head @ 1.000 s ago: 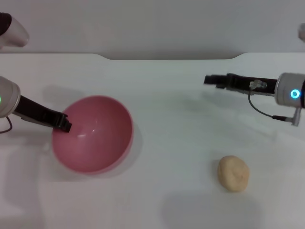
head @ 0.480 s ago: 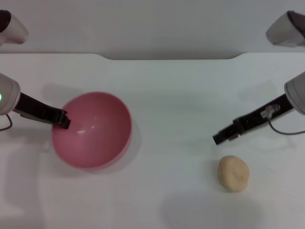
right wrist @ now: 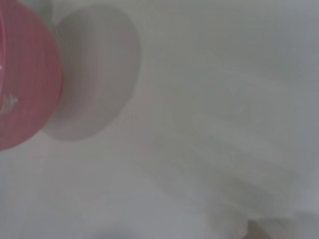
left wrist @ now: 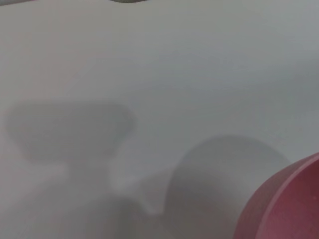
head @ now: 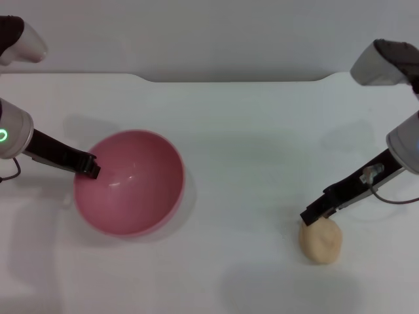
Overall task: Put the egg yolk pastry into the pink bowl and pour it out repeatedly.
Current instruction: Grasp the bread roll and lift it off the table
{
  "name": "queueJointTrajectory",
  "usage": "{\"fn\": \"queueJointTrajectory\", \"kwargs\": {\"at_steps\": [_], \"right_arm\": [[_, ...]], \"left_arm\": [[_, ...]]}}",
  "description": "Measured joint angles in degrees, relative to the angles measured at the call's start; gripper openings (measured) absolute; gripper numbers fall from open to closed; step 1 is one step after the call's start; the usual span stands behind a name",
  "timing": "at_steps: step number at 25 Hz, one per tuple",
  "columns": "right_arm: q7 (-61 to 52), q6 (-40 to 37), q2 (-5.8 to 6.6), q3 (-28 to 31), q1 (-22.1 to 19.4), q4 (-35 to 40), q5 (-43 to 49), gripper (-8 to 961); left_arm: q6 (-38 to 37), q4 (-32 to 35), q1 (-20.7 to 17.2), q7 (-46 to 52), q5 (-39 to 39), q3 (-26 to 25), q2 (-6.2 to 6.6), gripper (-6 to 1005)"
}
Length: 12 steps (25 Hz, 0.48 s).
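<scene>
Pink bowl (head: 128, 182) sits left, tilted, left gripper (head: 91, 170) clamped on its rim. Pastry (head: 321, 239) near front-right edge; right gripper (head: 309, 216) just above its back edge, opening unclear. Off-centre pinch could roll it away.

the bowl (head: 131, 186) looks like glossy pink plastic, smooth inside, with small bright glints on its curved wall; its outer wall (left wrist: 286, 206) reads equally smooth. the pastry (head: 320, 240) is matt, pale beige dough with a slightly lumpy, dimpled skin. the table (head: 242, 137) is a plain white, smooth, low-sheen surface. the left gripper (head: 90, 169) and right gripper (head: 309, 216) look like dull black plastic or metal.
</scene>
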State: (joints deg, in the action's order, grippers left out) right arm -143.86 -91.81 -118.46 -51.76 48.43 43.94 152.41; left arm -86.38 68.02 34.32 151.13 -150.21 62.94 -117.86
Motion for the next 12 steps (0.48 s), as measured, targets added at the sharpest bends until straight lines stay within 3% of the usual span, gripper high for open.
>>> {"fn": "queueJointTrajectory", "kwargs": {"at_steps": [12], "right_arm": [[-2.82,1.34,-0.37,-6.83,1.35,-3.09,0.12,376]], "left_arm": [[0.84,0.0,0.16,0.26,0.01,0.73,0.0,-2]]}}
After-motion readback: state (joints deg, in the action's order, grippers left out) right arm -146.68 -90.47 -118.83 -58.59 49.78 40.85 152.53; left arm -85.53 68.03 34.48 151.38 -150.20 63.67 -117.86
